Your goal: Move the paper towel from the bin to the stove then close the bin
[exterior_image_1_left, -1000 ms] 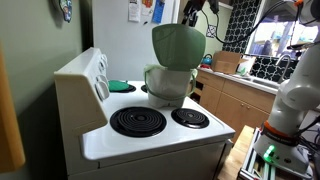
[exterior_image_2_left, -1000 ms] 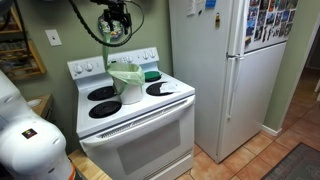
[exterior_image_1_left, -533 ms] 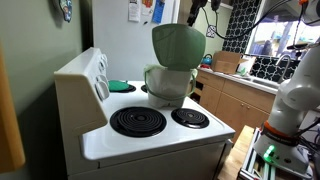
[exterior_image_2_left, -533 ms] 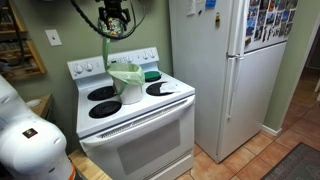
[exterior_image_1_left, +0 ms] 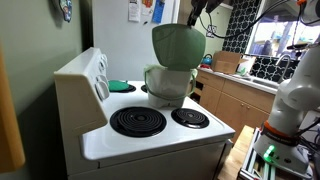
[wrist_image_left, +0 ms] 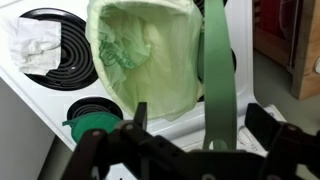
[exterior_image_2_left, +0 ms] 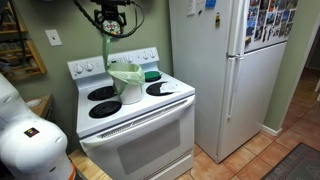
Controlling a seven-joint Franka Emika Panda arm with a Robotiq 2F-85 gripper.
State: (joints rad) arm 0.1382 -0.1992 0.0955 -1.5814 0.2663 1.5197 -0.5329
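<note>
The bin stands on the white stove between the coil burners, and it also shows in the other exterior view. It has a pale green liner, and its green lid is hinged up and open. In the wrist view the bin is below me and the lid stands edge-on. A crumpled white paper towel lies on a large burner beside the bin. My gripper is open and empty, well above the bin, as both exterior views show.
A flat teal disc sits on a small burner near the bin, and in an exterior view it lies by the stove's back panel. A white fridge stands beside the stove. Wooden counters are on the far side.
My gripper has moved a little sideways above the bin. The bin, lid and paper towel have not moved.
</note>
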